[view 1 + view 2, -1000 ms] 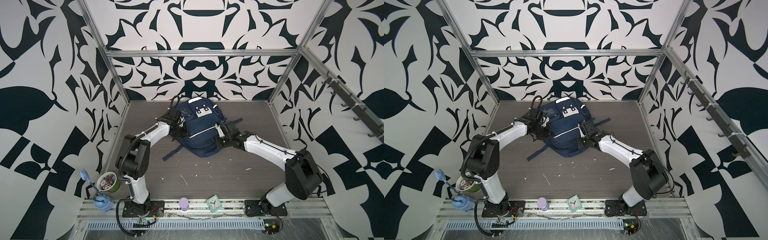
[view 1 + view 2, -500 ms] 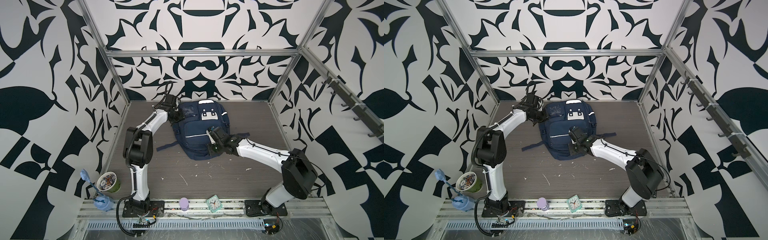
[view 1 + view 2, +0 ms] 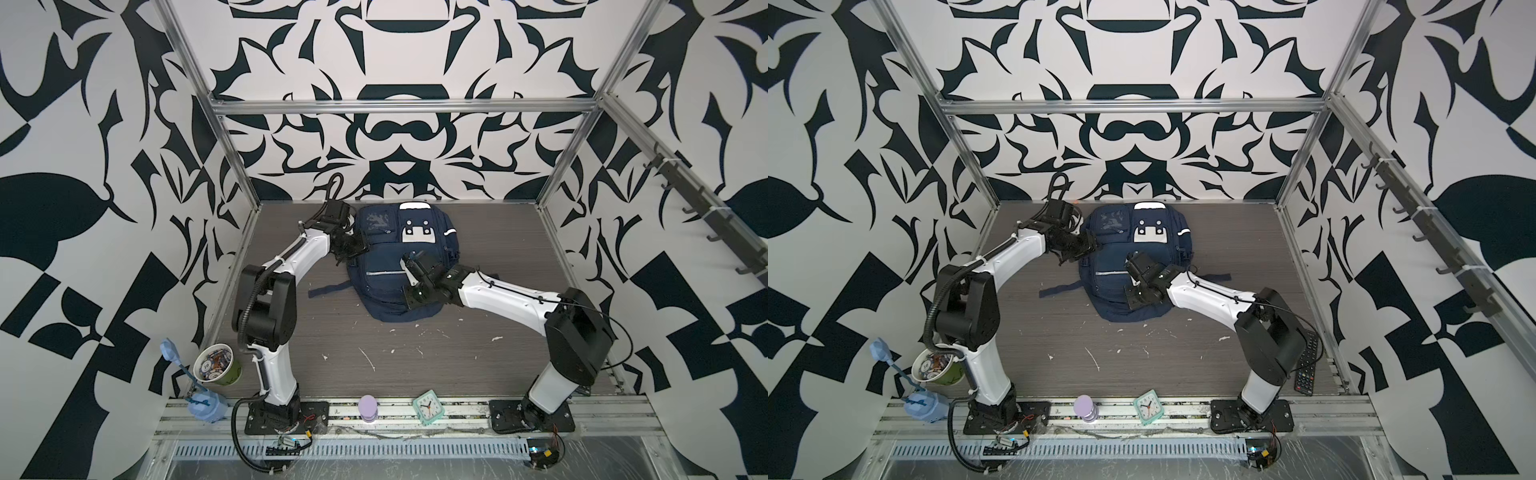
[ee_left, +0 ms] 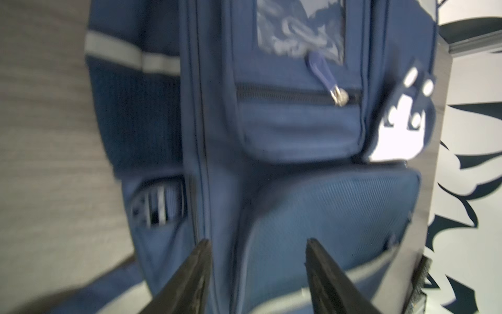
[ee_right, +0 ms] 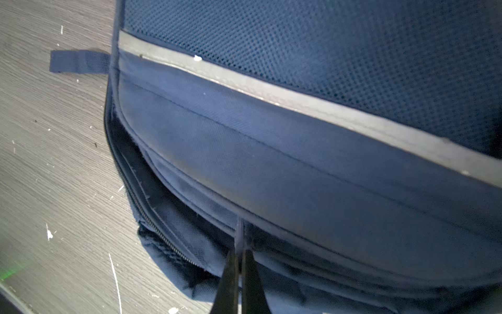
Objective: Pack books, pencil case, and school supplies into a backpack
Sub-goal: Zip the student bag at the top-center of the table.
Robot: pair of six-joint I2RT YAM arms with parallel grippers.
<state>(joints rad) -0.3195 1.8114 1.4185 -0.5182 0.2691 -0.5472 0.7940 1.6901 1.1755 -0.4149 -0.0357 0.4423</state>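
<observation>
- My table is a grey wood-grain top with a metal rail along its near edge.
- The backpack lies flat, front up, toward the far edge and about midway between the side edges, in both top views.
- One strap trails over the wood toward my left edge. In a top view, another strap points toward my right.
- A paper cup of small bits stands in the near left corner.
- A black remote control lies by the right edge, close to the near right corner.
- White scraps are scattered over the near half.
- A teal alarm clock and a small lilac thing sit on the rail.
</observation>
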